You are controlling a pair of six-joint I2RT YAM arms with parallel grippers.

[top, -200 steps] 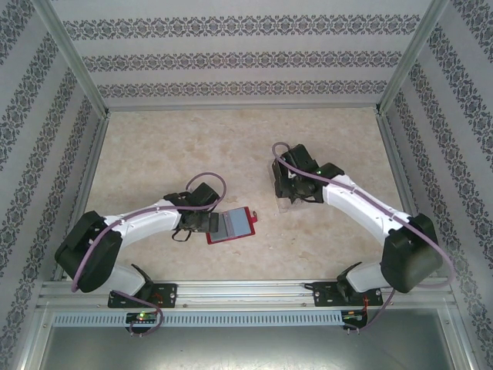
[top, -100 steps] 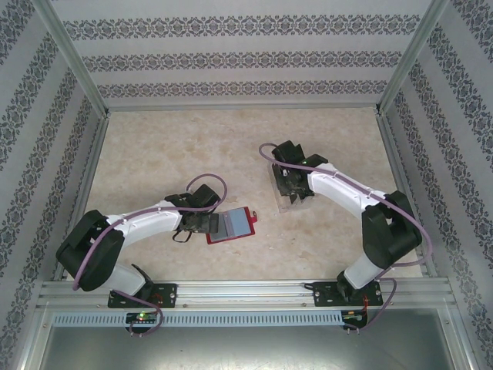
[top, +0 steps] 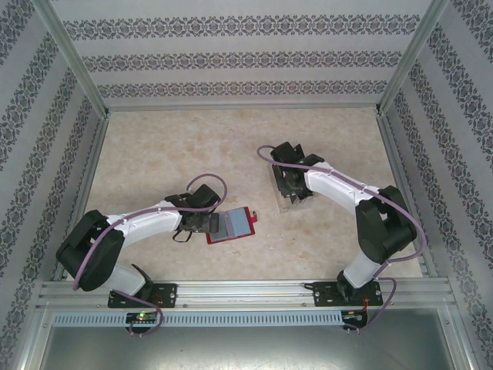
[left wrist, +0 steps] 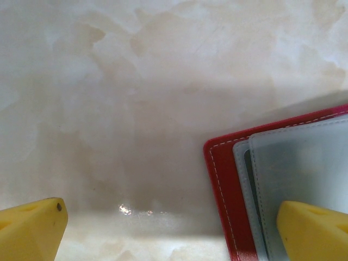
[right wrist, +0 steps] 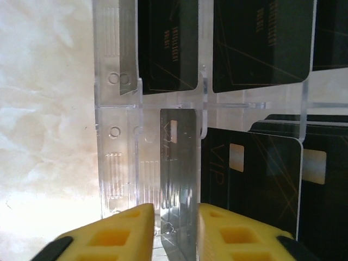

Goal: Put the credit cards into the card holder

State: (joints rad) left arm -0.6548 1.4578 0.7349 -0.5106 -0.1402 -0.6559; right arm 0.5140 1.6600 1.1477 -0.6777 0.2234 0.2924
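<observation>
The card holder (top: 235,224) lies open on the table, red with greyish sleeves; its left edge (left wrist: 222,185) reaches in at the right of the left wrist view. My left gripper (top: 202,223) stands open at that edge, one yellow fingertip (left wrist: 312,231) over the sleeves, the other on bare table. Black credit cards (right wrist: 251,182) stand in a clear slotted stand (top: 291,197). My right gripper (right wrist: 176,212) is down over the stand, its fingers narrowly apart on either side of one upright credit card (right wrist: 177,163), a sliver of gap left beside it.
The clear stand's empty slots (right wrist: 117,163) lie left of the flanked card, with more black cards in the far row (right wrist: 261,43). Bare marble tabletop (top: 169,154) surrounds both arms. Metal frame rails and patterned walls bound the table.
My right gripper's fingers have narrowed around the card in the stand, and that arm's elbow has swung inward. The left arm and the card holder have not moved.
</observation>
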